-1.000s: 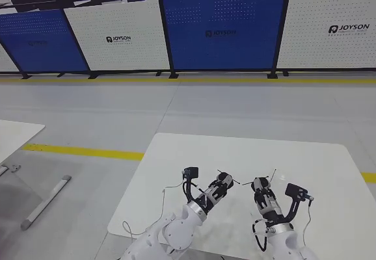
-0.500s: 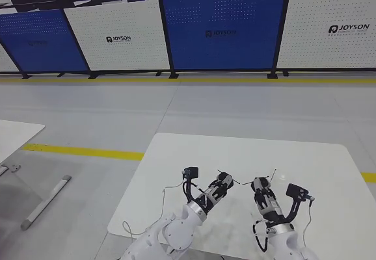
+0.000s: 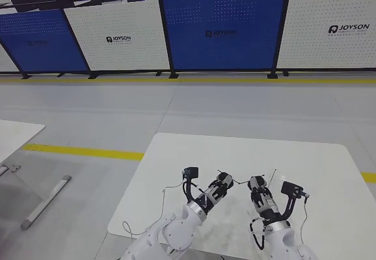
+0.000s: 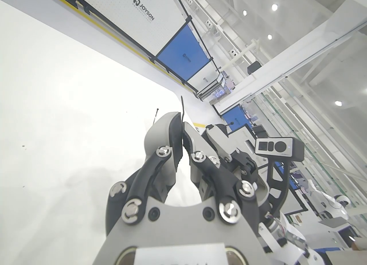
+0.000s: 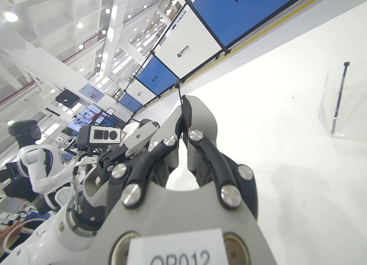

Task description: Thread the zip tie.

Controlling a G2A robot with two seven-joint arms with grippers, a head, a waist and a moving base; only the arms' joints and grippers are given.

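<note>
A: Left tool (image 4: 181, 123), state?
B: Closed tight on the zip tie (image 4: 182, 105). Its thin black pointed end stuck out just past the fingertips; the rest was hidden between the pads.
A: Right tool (image 5: 185, 102)?
B: Also clamped tight, pinching a black strip with the square head (image 5: 177, 85) poking out beyond its tips.
A: Same tie in both?
B: Could not tell. Whatever ran below the tools was hidden.
A: Where were they over the bench (image 3: 194, 156)?
B: Both hung above it close to the near edge, roughly midway along that edge. They were side by side and near each other, tips angled toward one another. Could not tell whether the two ends touched.
A: Anything else on the bench?
B: A clear stand (image 5: 344, 123) sat just beside the right tool, on the side toward the right edge. A second tie (image 5: 340, 97) stood in it, head up, apart from both tools.
A: Were the held ends on the surface?
B: No, both were up in the air, off the bench.
</note>
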